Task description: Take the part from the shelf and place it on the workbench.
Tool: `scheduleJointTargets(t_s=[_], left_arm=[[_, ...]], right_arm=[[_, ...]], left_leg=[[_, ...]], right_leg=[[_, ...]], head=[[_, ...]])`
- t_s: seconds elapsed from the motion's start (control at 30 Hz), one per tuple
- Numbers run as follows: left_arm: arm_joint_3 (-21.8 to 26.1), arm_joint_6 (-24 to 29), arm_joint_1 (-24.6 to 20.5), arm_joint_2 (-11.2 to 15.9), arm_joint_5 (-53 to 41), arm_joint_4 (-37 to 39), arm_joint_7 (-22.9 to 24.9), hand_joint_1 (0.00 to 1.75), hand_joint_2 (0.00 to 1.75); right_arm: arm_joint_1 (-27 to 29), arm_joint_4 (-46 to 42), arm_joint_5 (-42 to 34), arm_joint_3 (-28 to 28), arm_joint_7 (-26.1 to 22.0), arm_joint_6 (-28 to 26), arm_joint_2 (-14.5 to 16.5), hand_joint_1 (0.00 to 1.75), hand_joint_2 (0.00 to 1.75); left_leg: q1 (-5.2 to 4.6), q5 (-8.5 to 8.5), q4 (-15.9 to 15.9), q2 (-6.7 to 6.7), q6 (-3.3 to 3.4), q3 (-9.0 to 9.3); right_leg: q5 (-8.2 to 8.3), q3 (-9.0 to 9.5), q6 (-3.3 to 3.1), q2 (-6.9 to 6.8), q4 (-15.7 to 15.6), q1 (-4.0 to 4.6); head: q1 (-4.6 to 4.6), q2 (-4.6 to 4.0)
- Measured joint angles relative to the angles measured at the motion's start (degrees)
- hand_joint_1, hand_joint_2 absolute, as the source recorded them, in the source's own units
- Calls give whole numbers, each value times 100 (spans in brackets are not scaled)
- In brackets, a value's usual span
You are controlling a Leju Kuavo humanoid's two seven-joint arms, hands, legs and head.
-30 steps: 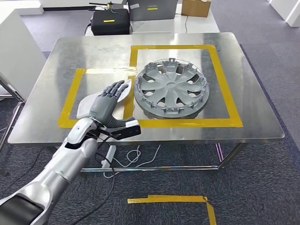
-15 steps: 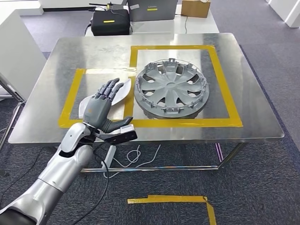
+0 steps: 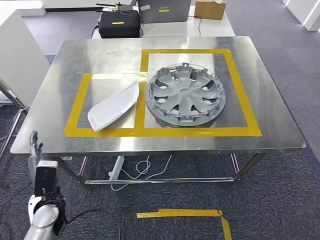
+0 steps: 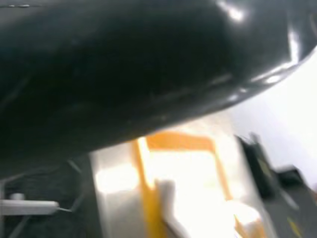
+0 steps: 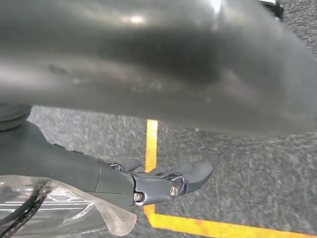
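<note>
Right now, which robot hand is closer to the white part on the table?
Left. The left hand hangs below the table's near-left edge, apart from the white part. The right hand hangs low over the carpet.

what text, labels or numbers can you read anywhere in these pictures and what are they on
No text is readable.
Black case behind the table: a yellow strip, too small to read.
Grey laptop: a small yellow mark and a white sticker, both unreadable.
Cardboard box: nothing legible.
White part and grey wheel cover on the metal table: no visible lettering.
Both wrist views are too blurred.
</note>
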Motion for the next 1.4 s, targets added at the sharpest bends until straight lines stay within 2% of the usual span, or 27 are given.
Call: scheduleJointTargets(t_s=[0.07, 0.17, 0.2, 0.23, 0.27, 0.33, 0.4, 0.5, 0.53, 0.6, 0.67, 0.7, 0.73, 0.77, 0.8, 0.87, 0.93, 1.03, 1.07, 1.1, 1.17, 1.2, 1.23, 1.27, 1.3, 1.37, 1.4], left_arm=[[650, -182, 57, -132, 144, 576, -300, 0, 0], [1478, -220, 139, -354, -99, 1373, -321, 0, 0], [1699, -214, 174, -423, -166, 1583, -295, 0, 0], [1891, -198, 198, -483, -239, 1769, -261, 0, 0], [2057, -171, 208, -530, -322, 1938, -215, 0, 0], [2356, -97, 188, -594, -490, 2306, -104, 0, 0], [2663, -29, 150, -620, -620, 2744, -40, 0, 0], [3099, 36, 60, -619, -830, 3518, -60, 0, 0], [3222, 58, 41, -612, -906, 3783, -89, 0, 0], [3418, 96, 36, -596, -1008, 4222, -148, 0, 0], [3547, 108, 24, -581, -1042, 4529, -179, 0, 0], [3596, 111, 10, -574, -1050, 4651, -188, 0, 0], [3635, 115, -8, -569, -1065, 4755, -189, 0, 0], [3669, 124, -27, -564, -1097, 4849, -171, 0, 0], [3699, 135, -47, -558, -1143, 4938, -130, 0, 0], [3760, 158, -85, -538, -1284, 5130, -18, 0, 0], [3820, 161, -115, -516, -1438, 5365, 68, 0, 0], [3859, 69, -149, -488, -1746, 5780, 259, 0, 0], [3860, 7, -171, -482, -1858, 5922, 352, 0, 0], [3857, -55, -194, -481, -1958, 6038, 439, 0, 0], [3824, -209, -229, -479, -2199, 6239, 624, 0, 0], [3786, -320, -241, -477, -2337, 6327, 718, 0, 0], [3732, -480, -255, -473, -2478, 6417, 813, 0, 0], [3674, -666, -271, -472, -2589, 6490, 893, 0, 0], [3614, -863, -287, -474, -2675, 6551, 961, 0, 0], [3510, -1164, -322, -500, -2763, 6633, 1031, 0, 0], [3466, -1254, -345, -513, -2792, 6658, 1046, 0, 0]], right_arm=[[78, -53, -185, 141, 142, -5, 1, 0, 0], [180, -143, -415, 382, 323, -4, 1, 0, 0], [206, -165, -465, 450, 366, -4, 1, 0, 0], [232, -185, -506, 509, 402, -3, 1, 0, 0], [255, -204, -543, 563, 438, 1, 1, 0, 0], [281, -249, -619, 663, 513, 17, 1, 0, 0], [290, -296, -706, 758, 585, 40, 1, 0, 0], [327, -343, -849, 860, 711, 63, 6, 0, 0], [343, -361, -895, 891, 747, 67, 10, 0, 0], [376, -400, -957, 949, 786, 74, 21, 0, 0], [395, -427, -979, 990, 800, 76, 28, 0, 0], [401, -437, -984, 1008, 803, 77, 29, 0, 0], [404, -444, -993, 1022, 807, 77, 29, 0, 0], [406, -451, -1009, 1036, 815, 77, 29, 0, 0], [409, -462, -1038, 1054, 830, 77, 29, 0, 0], [416, -486, -1133, 1093, 877, 72, 30, 0, 0], [424, -517, -1244, 1129, 936, 60, 31, 0, 0], [470, -575, -1403, 1198, 1038, 42, 31, 0, 0], [492, -595, -1438, 1226, 1067, 37, 31, 0, 0], [509, -612, -1457, 1249, 1085, 30, 31, 0, 0], [520, -645, -1469, 1297, 1101, 25, 31, 0, 0], [521, -661, -1467, 1319, 1096, 25, 31, 0, 0], [520, -677, -1460, 1339, 1085, 27, 30, 0, 0], [519, -690, -1448, 1352, 1071, 32, 30, 0, 0], [518, -702, -1429, 1360, 1054, 37, 29, 0, 0], [514, -737, -1392, 1366, 1033, 50, 28, 0, 0], [515, -759, -1381, 1368, 1027, 57, 28, 0, 0]], left_leg=[[37, 98, -100, 22, 54, 13], [51, 177, -155, 47, 92, -34], [50, 192, -151, 55, 87, -60], [51, 210, -149, 61, 79, -85], [55, 228, -147, 63, 67, -108], [62, 268, -138, 57, 21, -144], [54, 310, -119, 55, -48, -171], [51, 371, -104, 53, -160, -185], [61, 323, -72, 37, -197, -200], [79, -68, 247, -14, -256, -299], [84, -666, 953, -54, -293, -462], [85, -852, 1284, -59, -302, -506], [86, -909, 1472, -61, -305, -481], [86, -848, 1450, -63, -300, -361], [87, -706, 1196, -65, -288, -141], [80, -472, 338, -84, -245, 445], [59, -420, -196, -111, -185, 753], [34, -345, -243, -104, -66, 680], [39, -286, -247, -91, -10, 625], [46, -217, -257, -77, 39, 553], [38, -79, -255, -59, 96, 375], [25, -8, -250, -52, 104, 280], [10, 65, -244, -46, 107, 183], [-6, 133, -235, -43, 108, 88], [-21, 200, -220, -53, 105, -9], [-47, 319, -187, -98, 83, -170], [-61, 379, -170, -131, 66, -231]], right_leg=[[-157, -64, 36, 9, 115, 14], [-796, -388, 68, 19, 1033, 24], [-928, -466, 82, 17, 1328, 24], [-950, -456, 93, 15, 1443, 22], [-869, -333, 98, 13, 1333, 19], [-590, 201, 88, 5, 555, 14], [-427, 622, 27, 19, -86, 30], [-395, 620, -113, 42, -206, 53], [-371, 583, -174, 36, -216, 50], [-280, 503, -282, 21, -232, 38], [-189, 412, -322, 13, -225, 51], [-139, 362, -323, 12, -218, 59], [-88, 307, -320, 12, -206, 66], [-41, 246, -313, 13, -188, 71], [-2, 179, -302, 14, -166, 72], [57, 71, -265, 20, -109, 81], [122, 13, -201, 24, -73, 91], [203, -26, -80, 30, -64, 75], [99, -74, -48, 31, 3, 70], [-111, -148, -26, 31, 175, 67], [-717, -349, -6, 28, 826, 65], [-932, -416, -4, 27, 1192, 66], [-1007, -421, -7, 27, 1453, 69], [-944, -344, -20, 28, 1543, 74], [-788, -166, -47, 32, 1440, 83], [-525, 453, -143, 116, 727, 121], [-522, 805, -195, 180, 250, 139]], head=[[14, 0], [47, 0], [49, 0], [48, 0], [49, 0], [51, 0], [44, 0], [31, 0], [26, 0], [16, 0], [10, 0], [9, 0], [10, 0], [10, 0], [9, 0], [7, 0], [10, 0], [8, 0], [15, 0], [21, 0], [36, 0], [36, 0], [35, 0], [34, 0], [34, 0], [33, 0], [36, 0]])
